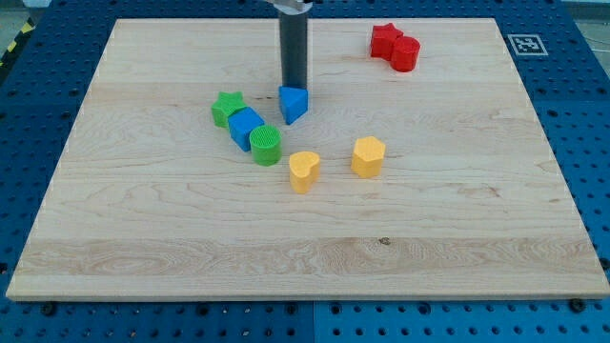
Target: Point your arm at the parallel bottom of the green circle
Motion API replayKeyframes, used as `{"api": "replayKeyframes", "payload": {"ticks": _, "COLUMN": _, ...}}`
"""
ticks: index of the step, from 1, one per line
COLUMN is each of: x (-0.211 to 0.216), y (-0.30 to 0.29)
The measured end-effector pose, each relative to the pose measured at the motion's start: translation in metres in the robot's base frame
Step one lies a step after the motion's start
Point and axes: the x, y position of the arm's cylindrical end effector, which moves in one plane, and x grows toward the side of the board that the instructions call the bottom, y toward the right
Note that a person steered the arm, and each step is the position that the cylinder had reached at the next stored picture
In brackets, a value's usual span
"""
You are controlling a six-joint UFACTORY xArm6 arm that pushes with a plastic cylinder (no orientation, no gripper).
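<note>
The dark rod (294, 48) comes straight down from the view's top, upright, and my tip (294, 87) rests low in the upper middle.

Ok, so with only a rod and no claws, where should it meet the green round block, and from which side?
No gripping is possible; my tip can only touch or push. The green round block has the blue block against its upper-left, so its lower face, toward the view's bottom, is free. Probably come round its right side, since my tip now sits above the blue triangle.
</note>
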Motion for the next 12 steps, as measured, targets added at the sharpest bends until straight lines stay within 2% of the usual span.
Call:
{"api": "replayKeyframes", "payload": {"ticks": 2, "x": 0.043, "y": -0.005}}
{"api": "replayKeyframes", "payload": {"ticks": 3, "x": 0.036, "y": -0.005}}
{"api": "replayKeyframes", "payload": {"ticks": 5, "x": -0.02, "y": 0.01}}
{"api": "replayKeyframes", "payload": {"ticks": 6, "x": -0.032, "y": 0.04}}
{"api": "replayKeyframes", "payload": {"ticks": 9, "x": -0.017, "y": 0.173}}
{"api": "replayKeyframes", "payload": {"ticks": 10, "x": 0.009, "y": 0.208}}
{"api": "replayKeyframes", "payload": {"ticks": 12, "x": 0.107, "y": 0.215}}
